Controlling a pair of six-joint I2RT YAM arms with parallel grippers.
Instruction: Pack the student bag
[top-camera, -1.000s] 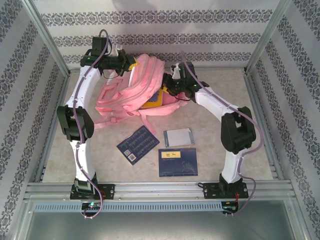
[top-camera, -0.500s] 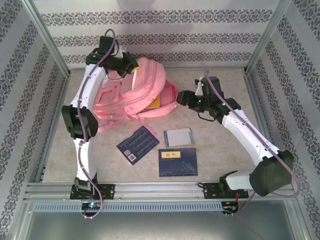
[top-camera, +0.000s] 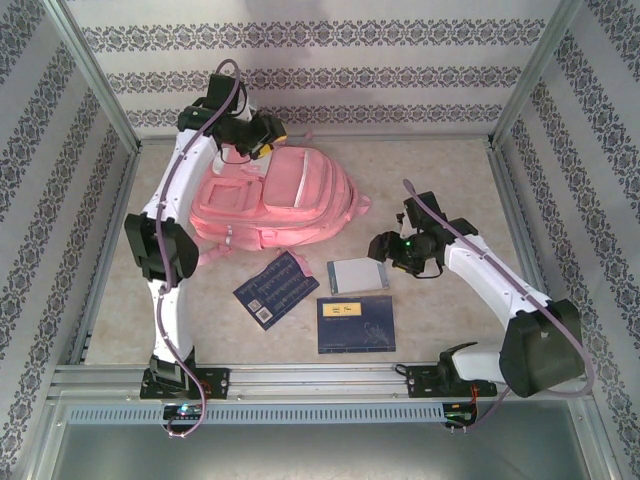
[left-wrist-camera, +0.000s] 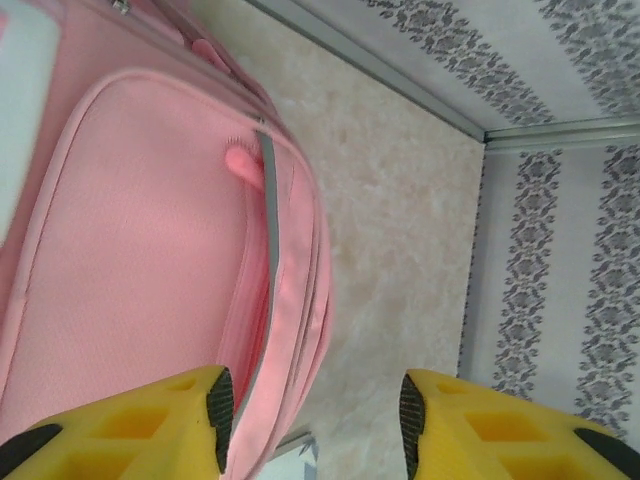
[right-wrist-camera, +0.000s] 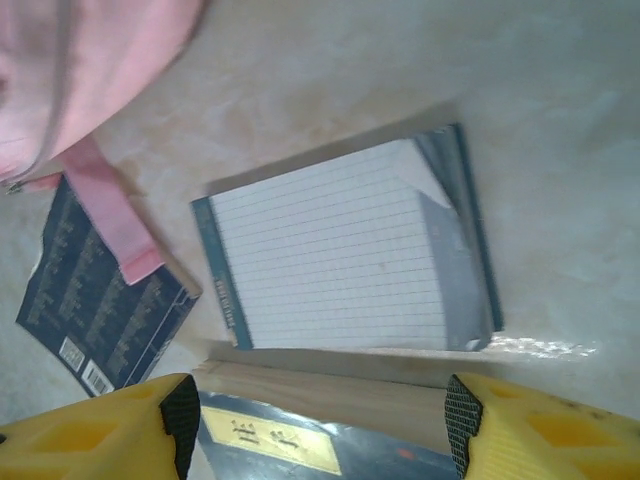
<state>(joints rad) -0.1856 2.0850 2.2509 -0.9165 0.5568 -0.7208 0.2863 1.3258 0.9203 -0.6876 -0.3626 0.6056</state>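
The student bag (top-camera: 280, 200), a big pink backpack, lies flat at the back left of the table, front pockets up. My left gripper (top-camera: 268, 138) hovers at its far top edge, open. In the left wrist view the bag (left-wrist-camera: 150, 250) has its zipped seam running down beside the left pad, and the gap of the left gripper (left-wrist-camera: 315, 420) is mostly over bare table. My right gripper (top-camera: 382, 247) is open just right of a lined notepad (top-camera: 357, 275). In the right wrist view the right gripper (right-wrist-camera: 320, 420) is above the notepad (right-wrist-camera: 340, 250), holding nothing.
A dark blue book with a yellow label (top-camera: 355, 322) lies in front of the notepad, a dark booklet (top-camera: 275, 290) to its left with a pink strap (right-wrist-camera: 110, 210) draped over its corner. Metal frame rails and patterned walls enclose the table.
The left gripper opened and let go of the bag, which dropped flat. The right arm pulled out of the bag's opening and swung near and down to the notepad.
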